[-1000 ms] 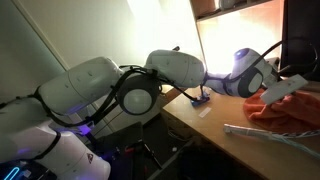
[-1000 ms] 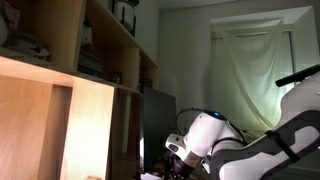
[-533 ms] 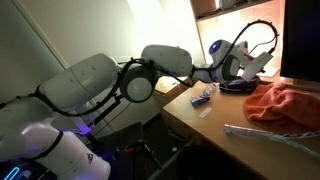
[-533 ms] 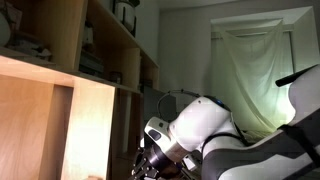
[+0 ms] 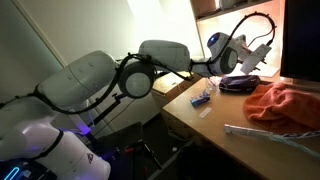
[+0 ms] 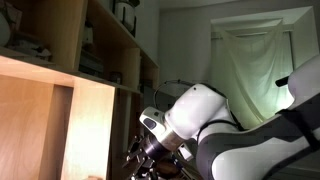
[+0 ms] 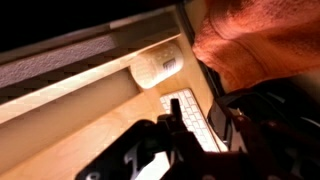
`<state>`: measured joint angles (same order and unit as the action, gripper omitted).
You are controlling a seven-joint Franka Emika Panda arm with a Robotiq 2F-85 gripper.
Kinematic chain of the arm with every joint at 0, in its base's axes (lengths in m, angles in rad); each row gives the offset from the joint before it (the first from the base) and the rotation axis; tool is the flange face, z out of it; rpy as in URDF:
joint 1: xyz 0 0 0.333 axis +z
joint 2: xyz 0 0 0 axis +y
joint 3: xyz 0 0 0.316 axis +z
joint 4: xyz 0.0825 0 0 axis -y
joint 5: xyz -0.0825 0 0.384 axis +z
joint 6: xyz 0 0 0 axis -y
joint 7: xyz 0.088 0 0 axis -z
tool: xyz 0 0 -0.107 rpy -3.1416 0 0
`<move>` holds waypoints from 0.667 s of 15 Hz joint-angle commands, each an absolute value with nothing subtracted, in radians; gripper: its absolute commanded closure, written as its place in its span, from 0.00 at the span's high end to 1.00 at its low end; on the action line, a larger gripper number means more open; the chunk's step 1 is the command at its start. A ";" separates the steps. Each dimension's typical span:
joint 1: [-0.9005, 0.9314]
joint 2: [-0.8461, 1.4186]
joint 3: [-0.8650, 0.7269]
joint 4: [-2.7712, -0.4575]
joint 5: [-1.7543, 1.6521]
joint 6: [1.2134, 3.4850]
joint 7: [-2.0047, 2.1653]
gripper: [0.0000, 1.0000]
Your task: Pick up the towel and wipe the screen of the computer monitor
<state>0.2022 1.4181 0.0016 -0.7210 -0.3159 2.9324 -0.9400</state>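
- The towel [image 5: 286,101] lies bunched in soft folds on the bench [image 5: 213,126], free of any grip, so we judge the pick-up not yet done; its raised folds offer an easy pinch.
- The computer monitor [image 5: 303,40] stands upright just behind the towel, its dark face toward it, so the cloth needs only a short carry.
- The tool [image 5: 262,55] hangs above the bench, apart from the towel and in front of the glowing panel [image 5: 225,22]; it stands partly open, but it has hold of no towel.
- A dark purple bundle [image 5: 238,83] sits below the tool, beside the towel.
- In the wrist view a white keyboard [image 7: 193,112] lies under the tool, with the towel's edge near it.
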 commanded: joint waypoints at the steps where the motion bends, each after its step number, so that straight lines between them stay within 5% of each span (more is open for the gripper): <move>1: 0.162 1.403 0.021 -0.763 -0.308 2.836 -0.970 0.70; 5: 0.107 1.431 0.038 -0.766 -0.287 2.760 -0.964 0.99; 10: 0.051 1.452 0.053 -0.764 -0.270 2.724 -0.946 1.00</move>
